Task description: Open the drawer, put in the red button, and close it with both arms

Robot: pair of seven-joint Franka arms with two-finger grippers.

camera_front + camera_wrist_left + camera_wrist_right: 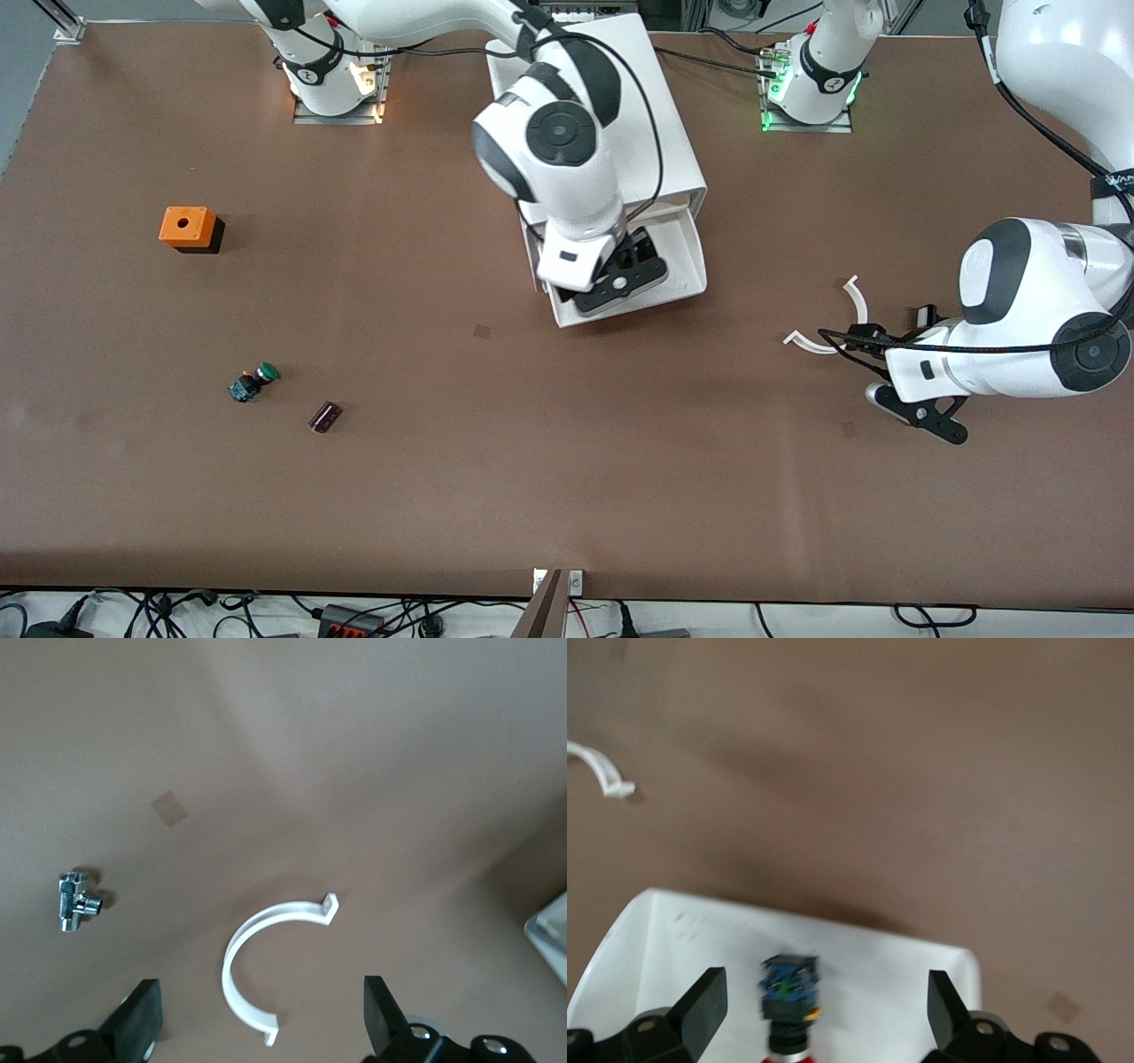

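Observation:
The white cabinet [620, 106] stands at the table's robot edge, and one drawer [693, 266] is pulled open toward the front camera. My right gripper [625, 270] hangs over the open drawer, fingers wide apart. In the right wrist view the red button [788, 1003] is in the drawer [682, 948] between the open fingers of the gripper [824, 1014], touching neither, blue base up in the picture and red cap at the picture's edge. My left gripper [895, 372] is open and empty over a white curved clip [244, 957] near the left arm's end; it also shows in the left wrist view [261, 1023].
A green-capped button [254, 381] and a dark purple cylinder [325, 416] lie toward the right arm's end, with an orange box [188, 227] farther from the camera. One white clip lies by the left gripper. A chrome valve [75, 901] lies nearby.

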